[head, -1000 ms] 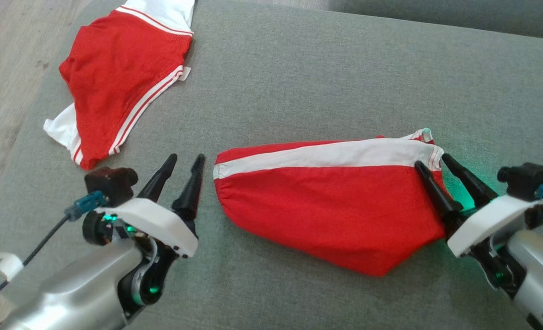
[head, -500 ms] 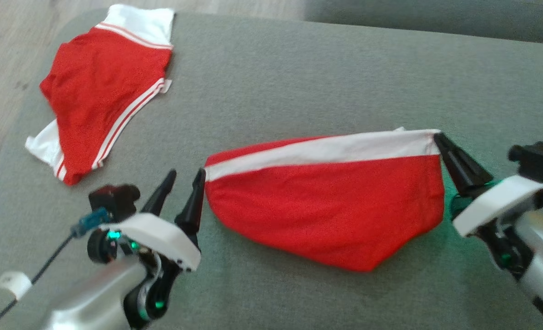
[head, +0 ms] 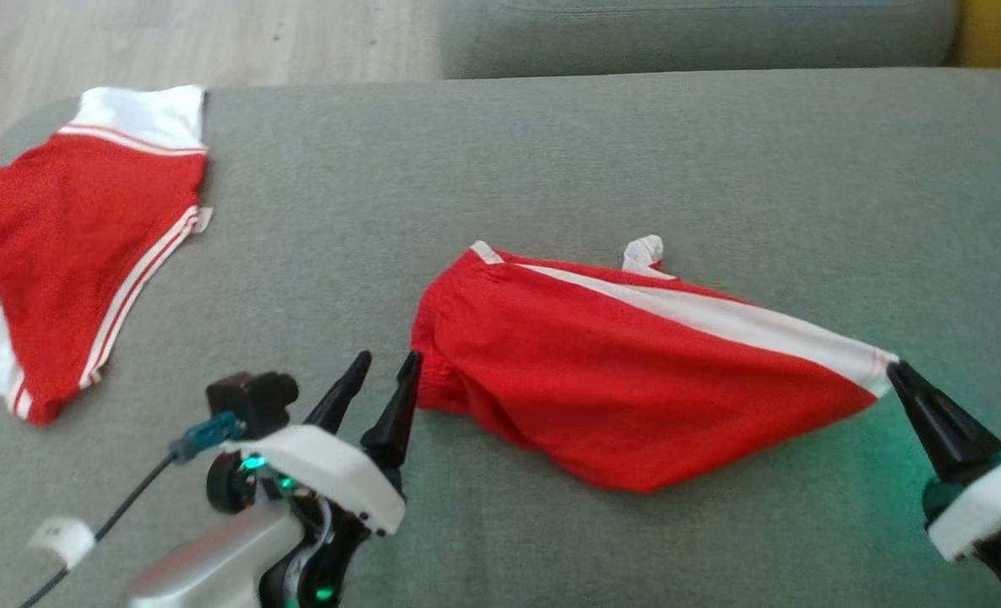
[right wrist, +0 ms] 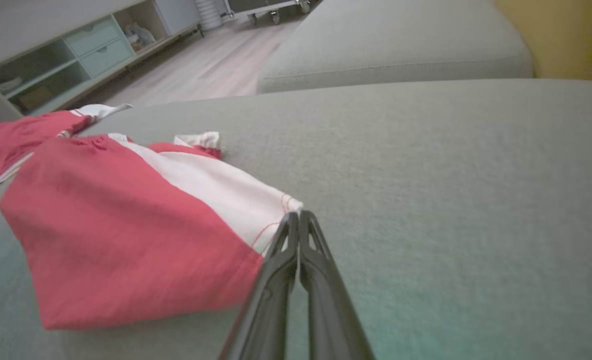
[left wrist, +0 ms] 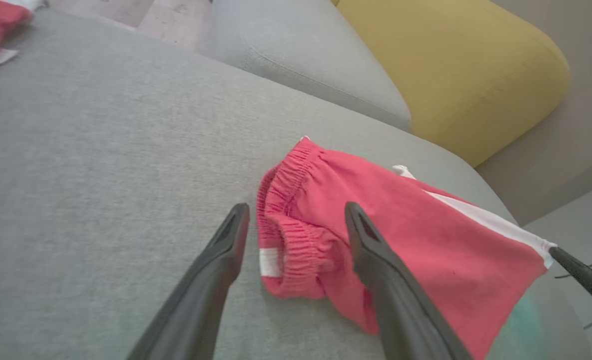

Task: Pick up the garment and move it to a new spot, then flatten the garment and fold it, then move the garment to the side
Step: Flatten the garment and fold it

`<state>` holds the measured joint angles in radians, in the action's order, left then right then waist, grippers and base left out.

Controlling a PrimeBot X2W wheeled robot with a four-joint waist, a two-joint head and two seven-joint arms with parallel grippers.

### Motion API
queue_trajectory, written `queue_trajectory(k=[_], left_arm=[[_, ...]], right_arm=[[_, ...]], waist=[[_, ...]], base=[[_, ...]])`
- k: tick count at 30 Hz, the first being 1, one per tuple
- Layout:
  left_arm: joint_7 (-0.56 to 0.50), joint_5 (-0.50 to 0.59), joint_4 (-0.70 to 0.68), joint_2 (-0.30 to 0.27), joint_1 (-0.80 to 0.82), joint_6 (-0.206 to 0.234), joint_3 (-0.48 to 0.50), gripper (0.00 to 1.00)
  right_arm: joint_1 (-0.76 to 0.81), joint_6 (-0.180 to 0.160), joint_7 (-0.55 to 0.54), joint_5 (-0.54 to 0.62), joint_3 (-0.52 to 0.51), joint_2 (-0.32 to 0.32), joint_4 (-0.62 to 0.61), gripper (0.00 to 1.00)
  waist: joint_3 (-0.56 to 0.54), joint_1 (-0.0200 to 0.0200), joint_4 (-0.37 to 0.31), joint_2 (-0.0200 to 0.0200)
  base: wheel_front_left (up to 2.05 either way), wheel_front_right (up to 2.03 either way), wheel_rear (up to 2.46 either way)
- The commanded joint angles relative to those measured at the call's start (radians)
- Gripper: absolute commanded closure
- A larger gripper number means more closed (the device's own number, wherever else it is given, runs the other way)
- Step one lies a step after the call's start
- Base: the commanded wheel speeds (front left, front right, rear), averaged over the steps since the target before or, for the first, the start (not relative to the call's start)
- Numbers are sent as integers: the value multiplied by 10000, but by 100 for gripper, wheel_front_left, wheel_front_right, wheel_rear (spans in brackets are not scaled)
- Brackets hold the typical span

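The garment (head: 618, 388) is a pair of red shorts with a white side stripe, lying slantwise on the grey sofa seat (head: 551, 169). My right gripper (head: 893, 367) is shut on its white hem corner, and the cloth runs taut to the fingertips in the right wrist view (right wrist: 298, 214). That corner and the pinching fingers (left wrist: 575, 272) also show in the left wrist view. My left gripper (head: 388, 359) stands open at the bunched elastic waistband (left wrist: 288, 245), one finger on each side of it and nothing gripped.
A second red and white garment (head: 69, 253) lies at the seat's far left. A grey back cushion (head: 694, 34) and a yellow cushion (left wrist: 465, 70) stand behind. Wooden floor (head: 171, 42) lies past the left edge, with a shelf unit (right wrist: 51, 65) beyond.
My right gripper has shut on the hem corner and drawn it right and nearer, slanting the shorts. My left gripper has opened slightly wider. The head camera has shifted right.
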<state>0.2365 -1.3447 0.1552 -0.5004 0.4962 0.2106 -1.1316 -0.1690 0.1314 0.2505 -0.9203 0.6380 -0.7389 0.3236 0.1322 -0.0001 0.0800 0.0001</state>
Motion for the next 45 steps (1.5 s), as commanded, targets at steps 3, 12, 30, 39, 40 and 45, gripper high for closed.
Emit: queue_trajectory(k=[3, 12, 30, 39, 40, 45], left_arm=[[-356, 185, -95, -18, 1159, -191, 330, 0], [-4429, -414, 1411, 341, 4591, -1790, -51, 0], [-8115, -842, 5125, 1492, 6821, -2168, -717, 0], [-8579, -614, 5854, 1658, 7031, -2427, -938, 52], [-8626, -603, 5885, 1657, 7026, -2451, -955, 62], [-8834, -722, 5902, 1612, 7007, -2623, -929, 100]], right_arm=[[320, -7, 111, 217, -236, -682, -102, 100], [-357, -7, 47, 729, -10, -339, -394, 100], [-2414, -7, 54, 766, 1694, 135, 58, 100], [-2812, -7, 105, 533, 2094, 240, 383, 100], [-2821, -7, 107, 518, 2093, 246, 389, 100], [-2774, -7, 110, 489, 1944, 235, 379, 100]], waist=[[53, 1, -348, -1], [788, 1, -813, -1], [1974, 1, -1796, -1], [2016, 1, -2026, -1], [2001, 1, -2028, -1], [1932, 1, -1981, -1]], base=[[0, 0, 0], [0, 0, 0], [0, 0, 0], [0, 0, 0], [0, 0, 0], [0, 0, 0]])
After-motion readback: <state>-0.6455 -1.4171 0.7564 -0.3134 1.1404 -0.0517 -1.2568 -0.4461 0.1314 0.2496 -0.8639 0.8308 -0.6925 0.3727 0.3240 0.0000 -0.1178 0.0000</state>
